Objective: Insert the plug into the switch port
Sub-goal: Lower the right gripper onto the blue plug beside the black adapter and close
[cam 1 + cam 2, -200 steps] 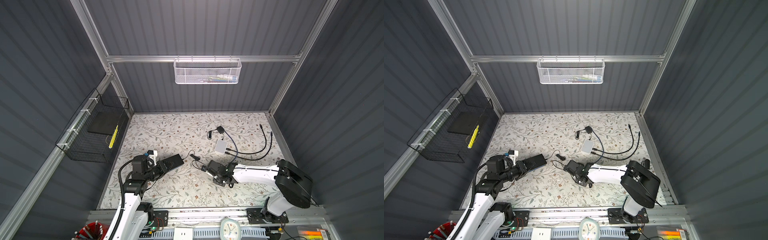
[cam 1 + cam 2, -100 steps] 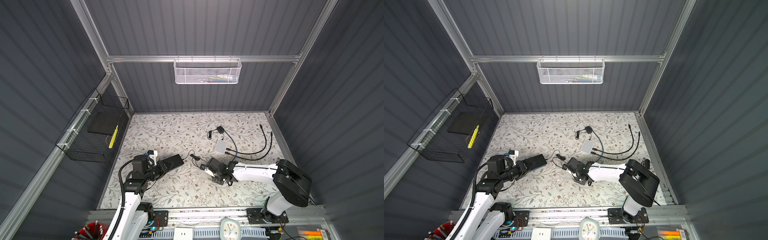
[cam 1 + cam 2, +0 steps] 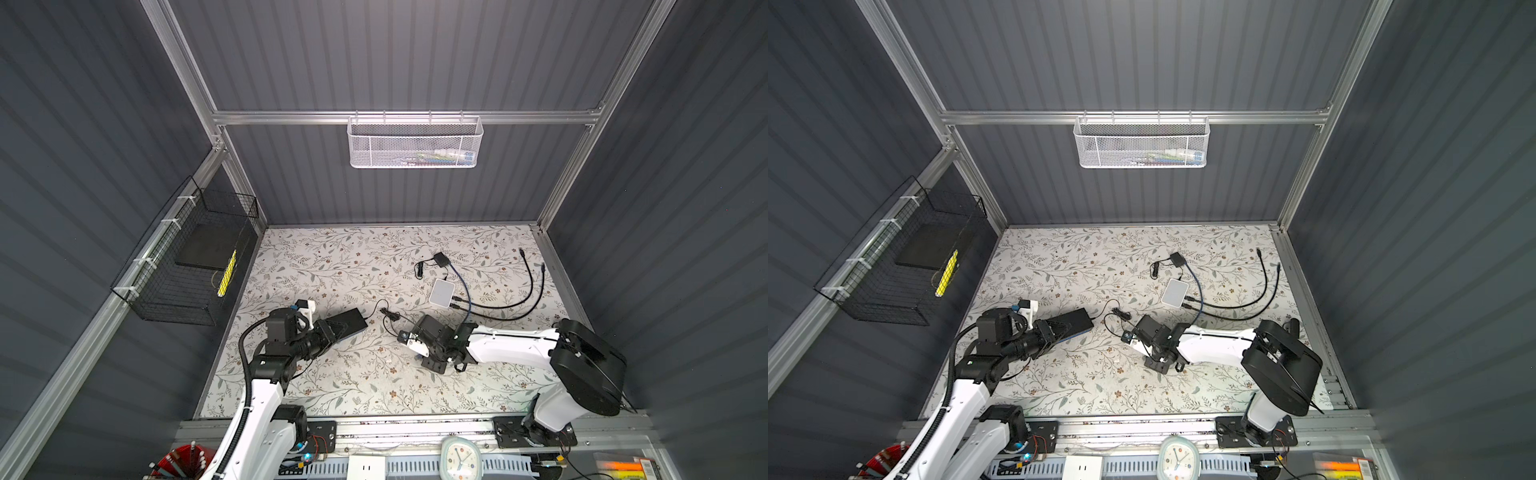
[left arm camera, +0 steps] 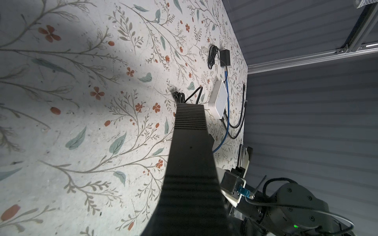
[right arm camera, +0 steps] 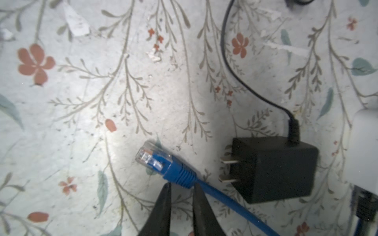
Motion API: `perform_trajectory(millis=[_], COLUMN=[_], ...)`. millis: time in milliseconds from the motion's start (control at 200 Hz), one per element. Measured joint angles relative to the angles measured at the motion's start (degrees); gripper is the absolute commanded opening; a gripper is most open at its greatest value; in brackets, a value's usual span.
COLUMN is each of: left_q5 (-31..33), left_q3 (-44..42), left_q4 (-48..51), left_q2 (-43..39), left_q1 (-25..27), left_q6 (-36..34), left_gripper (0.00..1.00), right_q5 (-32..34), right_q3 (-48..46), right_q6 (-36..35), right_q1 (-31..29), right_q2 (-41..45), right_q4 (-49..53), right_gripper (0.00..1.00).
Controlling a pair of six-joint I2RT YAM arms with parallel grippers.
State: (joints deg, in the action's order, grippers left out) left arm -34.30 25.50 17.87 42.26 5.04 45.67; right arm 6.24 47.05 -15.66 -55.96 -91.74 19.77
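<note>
1. The left gripper (image 3: 332, 330) is clamped on the near end of the black switch (image 3: 348, 324). In both top views the switch points toward 3 o'clock and sits at 9 o'clock from the middle of the floral mat (image 3: 332, 386).
2. In the left wrist view the switch's ribbed casing runs straight out from the gripper, and its ports cannot be seen.
3. The right gripper (image 5: 182, 185) is part open, with the plug (image 5: 157, 159) lying just ahead of its black fingertips, not held between them. The clear tip points away from the fingers.
4. The blue cable (image 5: 235, 206) trails back from the boot, just beside a black power adapter (image 5: 274, 169) whose prongs face it.
5. In both top views the plug is hidden under the forward end of the right arm (image 3: 511, 343), at 3 o'clock from the switch and apart from it.
6. A white box (image 3: 442, 293) with dark leads plugged in lies at 2 o'clock from the mat's middle.
</note>
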Motion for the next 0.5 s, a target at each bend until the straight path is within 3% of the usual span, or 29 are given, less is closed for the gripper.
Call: perform_trajectory(millis=[500], left_q5=[0.5], left_q3=[0.8], left_q4=[-0.8], left_q2=[1.4], left_q1=[0.0], left_q6=[0.0], left_gripper=[0.0], right_q5=[-4.8], right_q3=[3.7], right_q6=[-1.1], right_q1=[0.2], right_q2=[-1.3], right_q4=[4.4], right_gripper=[0.4])
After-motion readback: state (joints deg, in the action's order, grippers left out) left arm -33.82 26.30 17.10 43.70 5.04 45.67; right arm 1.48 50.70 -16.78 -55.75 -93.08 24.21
